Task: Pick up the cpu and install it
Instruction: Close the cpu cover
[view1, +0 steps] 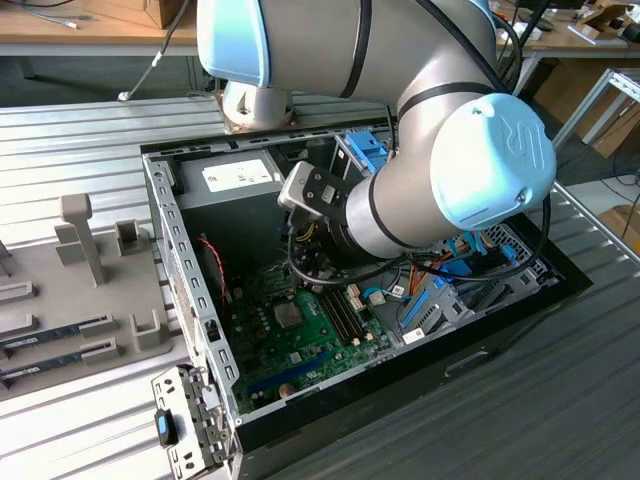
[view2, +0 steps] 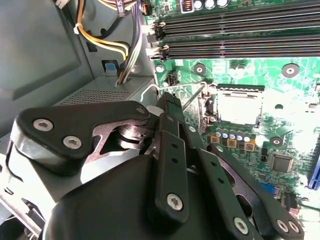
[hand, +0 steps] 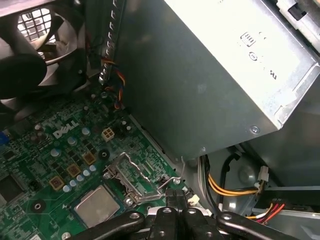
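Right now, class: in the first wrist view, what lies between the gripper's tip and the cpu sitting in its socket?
In the first wrist view, the socket's open metal retention frame and its thin wire lever lie between the gripper and the cpu, over green motherboard.

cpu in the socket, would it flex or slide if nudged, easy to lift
The small flat square silvery cpu looks rigid and metal-topped, so probably no flex. It appears seated in a recess on the green motherboard, so a sideways push likely won't slide it. Lying low and smooth, it probably offers little edge to pinch.
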